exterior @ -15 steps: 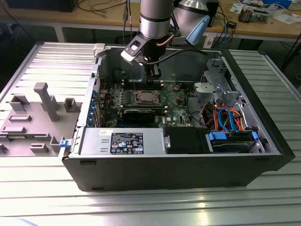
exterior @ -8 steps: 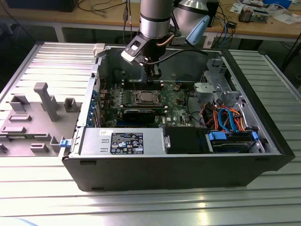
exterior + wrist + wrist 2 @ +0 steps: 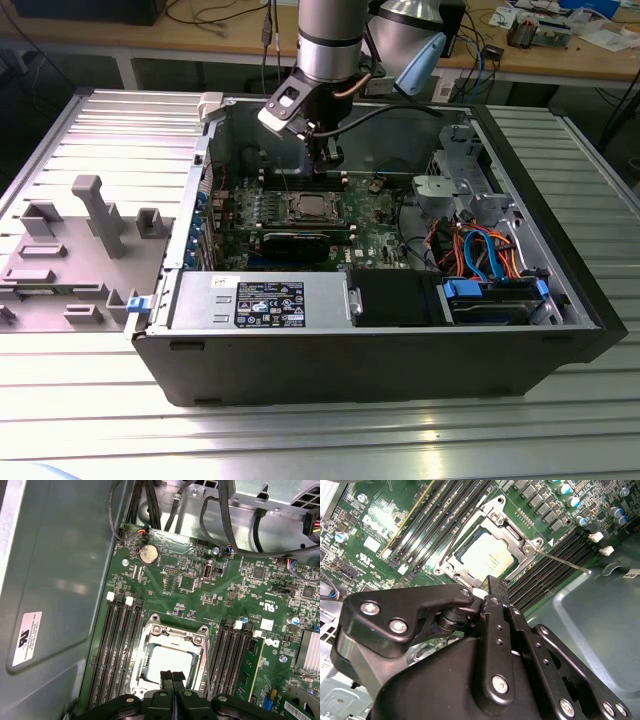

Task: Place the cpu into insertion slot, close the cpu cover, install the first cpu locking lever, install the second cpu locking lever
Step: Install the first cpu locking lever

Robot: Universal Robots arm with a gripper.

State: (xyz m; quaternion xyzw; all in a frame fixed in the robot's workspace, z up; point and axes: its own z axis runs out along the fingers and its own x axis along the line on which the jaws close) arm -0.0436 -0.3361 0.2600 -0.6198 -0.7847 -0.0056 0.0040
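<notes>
The cpu (image 3: 167, 660) (image 3: 487, 559) lies flat in the insertion slot (image 3: 312, 208) on the green board, silver top up. The cpu cover (image 3: 175, 632) (image 3: 512, 532) lies down around it as a silvery frame. One thin locking lever (image 3: 565, 563) sticks out from a socket corner over the black memory slots. My gripper (image 3: 172, 676) (image 3: 495, 586) (image 3: 325, 160) hovers just above the socket's edge, its black fingertips pressed together with nothing between them.
Black memory slots (image 3: 117, 650) flank the socket on both sides. The grey case wall (image 3: 55, 580) runs close by. A silver power-supply box (image 3: 262, 300) and a drive cage with coloured cables (image 3: 490, 260) fill the case front. A grey fixture (image 3: 70, 250) lies outside at the exterior view's left.
</notes>
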